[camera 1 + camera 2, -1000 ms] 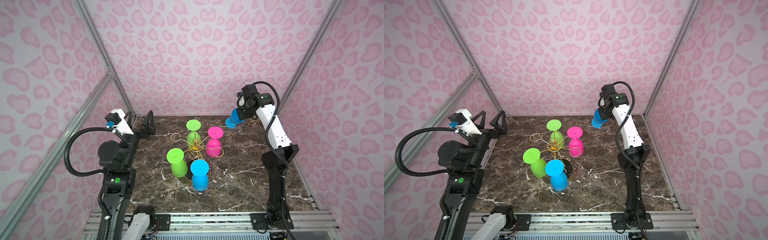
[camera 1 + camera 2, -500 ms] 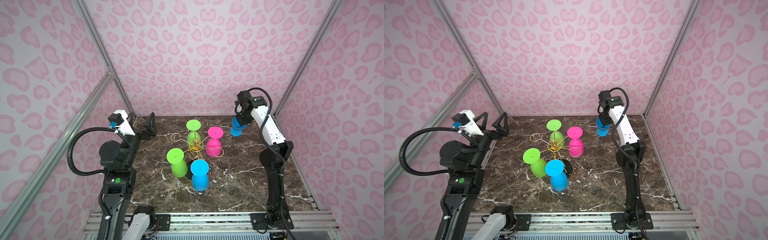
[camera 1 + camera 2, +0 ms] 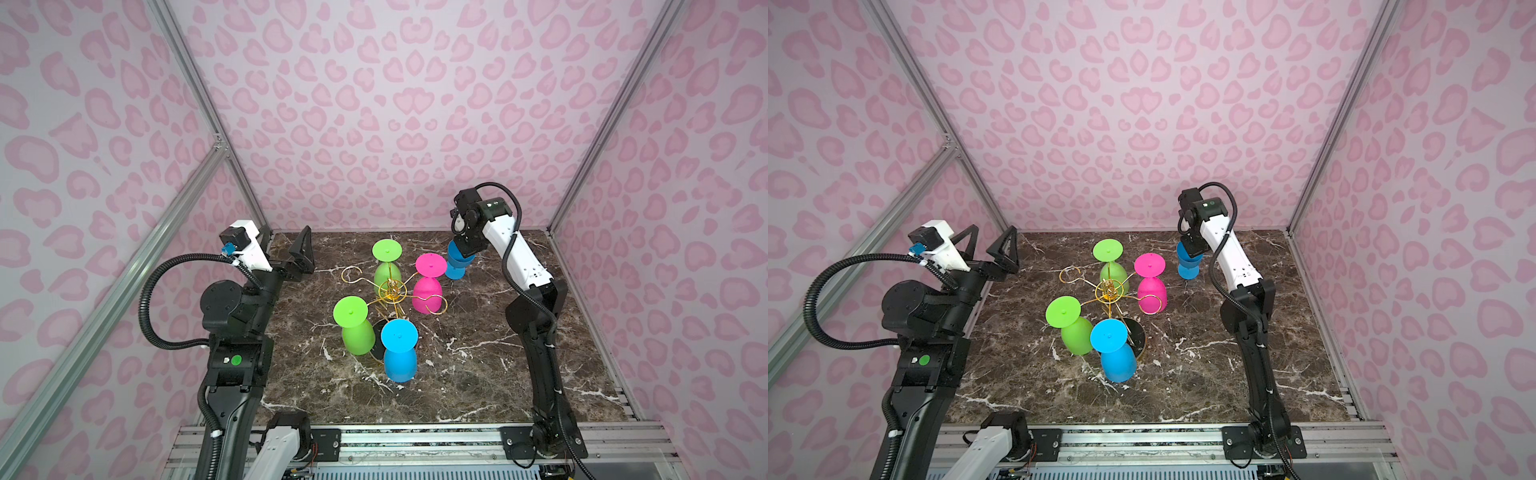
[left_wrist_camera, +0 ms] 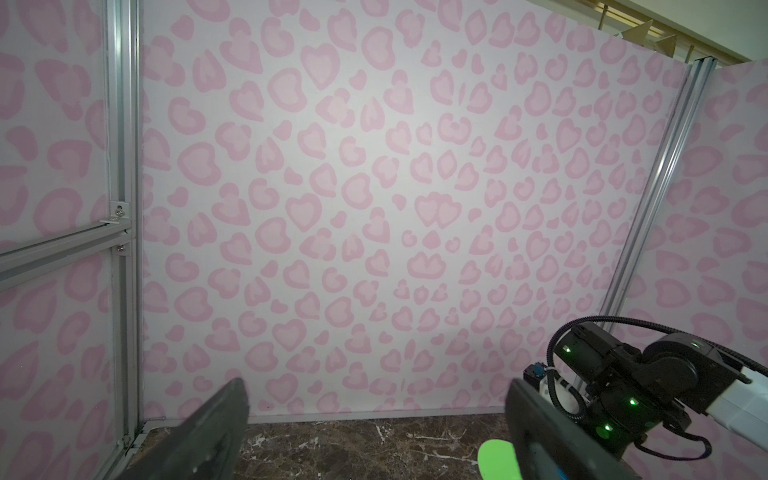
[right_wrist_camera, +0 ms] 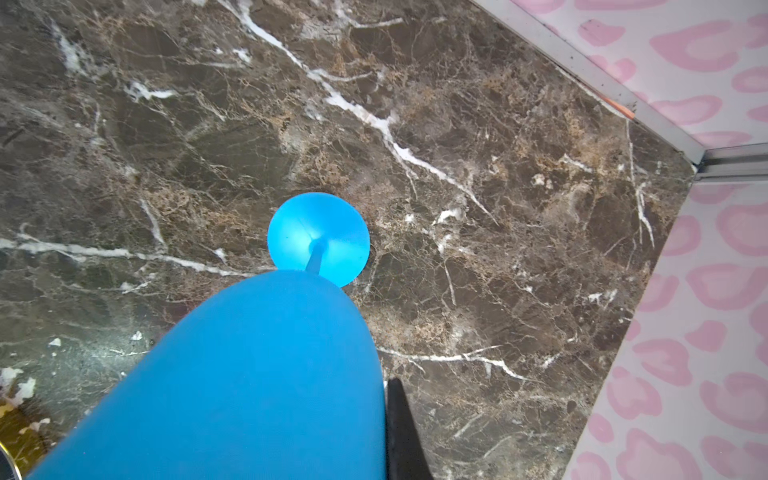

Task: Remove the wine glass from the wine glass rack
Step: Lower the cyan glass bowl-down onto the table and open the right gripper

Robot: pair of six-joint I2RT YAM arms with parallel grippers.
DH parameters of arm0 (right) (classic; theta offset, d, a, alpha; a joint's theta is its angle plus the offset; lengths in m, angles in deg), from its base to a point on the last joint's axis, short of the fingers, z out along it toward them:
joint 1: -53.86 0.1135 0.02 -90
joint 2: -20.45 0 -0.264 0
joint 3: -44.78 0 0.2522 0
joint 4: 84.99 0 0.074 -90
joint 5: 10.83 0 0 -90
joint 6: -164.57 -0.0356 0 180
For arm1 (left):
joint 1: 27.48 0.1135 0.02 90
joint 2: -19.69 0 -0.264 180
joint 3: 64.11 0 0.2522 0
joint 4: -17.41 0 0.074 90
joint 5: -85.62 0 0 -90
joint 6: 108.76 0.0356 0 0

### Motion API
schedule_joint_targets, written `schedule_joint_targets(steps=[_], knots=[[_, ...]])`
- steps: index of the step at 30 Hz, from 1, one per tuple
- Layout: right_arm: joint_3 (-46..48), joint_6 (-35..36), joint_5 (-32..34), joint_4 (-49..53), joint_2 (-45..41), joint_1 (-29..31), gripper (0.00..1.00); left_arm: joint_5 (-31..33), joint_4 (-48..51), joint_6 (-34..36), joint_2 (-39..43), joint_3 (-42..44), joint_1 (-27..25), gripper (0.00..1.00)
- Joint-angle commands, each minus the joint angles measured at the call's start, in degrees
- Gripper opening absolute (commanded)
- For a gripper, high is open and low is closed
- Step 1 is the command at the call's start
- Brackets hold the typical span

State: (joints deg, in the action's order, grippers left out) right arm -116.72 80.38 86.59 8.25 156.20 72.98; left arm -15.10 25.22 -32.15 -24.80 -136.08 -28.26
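The right pincer [image 3: 464,252], clamped on the blue wine glass [image 3: 456,270] just off the wine glass rack [image 3: 390,291], should stand it on the table [image 3: 457,374], then release; the left pincer [image 3: 990,243] is spread wide, empty.

Both top views look down from high onto the whole table [image 3: 457,395], sharing nearly everything; the left wrist camera faces the back wall [image 4: 374,208], the right wrist camera looks closely down on the blue wine glass [image 5: 249,374].
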Motion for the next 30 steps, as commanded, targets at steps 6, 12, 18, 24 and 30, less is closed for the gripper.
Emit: schedule_joint_targets(steps=[6, 12, 18, 24, 30], knots=[[0.4, 0.9, -3.4, 0.3, 1.3, 1.2, 0.00, -1.0, -1.1, 0.4, -0.3, -0.1, 0.1, 0.97], [1.5, 1.0, -3.4, 0.7, 1.8, 1.3, 0.00, -1.2, -1.0, 0.2, -0.4, -0.2, 0.1, 0.97], [1.8, 1.1, -3.0, 0.7, 2.4, 1.5, 0.00, -1.5, -1.0, 0.1, -0.4, -0.1, 0.1, 0.97], [1.6, 1.0, -2.4, 0.6, 2.8, 1.9, 0.06, -1.6, -0.8, 0.2, -0.4, -0.2, 0.1, 0.97], [0.4, 0.6, -2.1, 0.2, 2.2, 1.8, 0.23, -1.7, -0.7, 0.2, -0.4, -0.1, 0.2, 0.97]])
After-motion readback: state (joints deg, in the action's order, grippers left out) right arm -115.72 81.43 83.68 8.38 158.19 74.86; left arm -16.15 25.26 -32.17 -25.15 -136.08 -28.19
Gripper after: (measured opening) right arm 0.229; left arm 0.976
